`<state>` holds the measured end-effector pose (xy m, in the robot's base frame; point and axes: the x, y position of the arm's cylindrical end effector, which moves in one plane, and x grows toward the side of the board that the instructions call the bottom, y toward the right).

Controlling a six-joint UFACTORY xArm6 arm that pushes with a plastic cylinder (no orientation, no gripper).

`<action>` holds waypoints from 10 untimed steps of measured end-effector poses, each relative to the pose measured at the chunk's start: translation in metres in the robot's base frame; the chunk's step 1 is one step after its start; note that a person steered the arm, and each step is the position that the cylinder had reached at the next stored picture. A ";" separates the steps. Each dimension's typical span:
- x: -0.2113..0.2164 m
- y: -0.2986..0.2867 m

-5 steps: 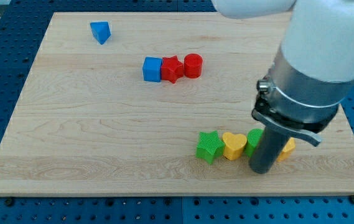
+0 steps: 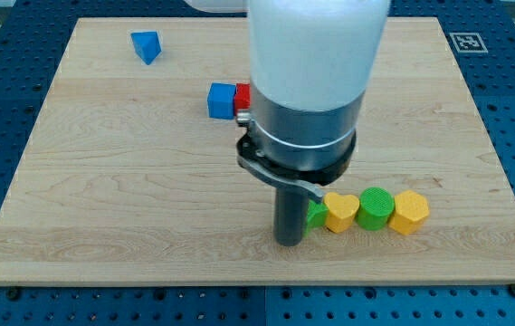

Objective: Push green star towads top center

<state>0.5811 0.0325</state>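
Note:
The green star (image 2: 316, 215) lies near the view's bottom, right of centre, mostly hidden behind my rod; only its right part shows. My tip (image 2: 289, 242) rests on the board at the star's lower left side, touching or nearly touching it. To the star's right a yellow heart (image 2: 341, 212), a green cylinder (image 2: 376, 208) and a yellow hexagon block (image 2: 410, 213) stand in a row.
A blue cube (image 2: 222, 100) sits near the top centre with a red block (image 2: 243, 95) beside it, partly hidden by the arm. A blue triangular block (image 2: 147, 45) lies at the top left. The arm's body covers the board's top centre.
My rod has moved to the view's left, from in front of the green cylinder and yellow hexagon to the green star's left side. The blocks have not visibly moved.

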 end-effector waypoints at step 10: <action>-0.129 0.130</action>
<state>0.4524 0.1622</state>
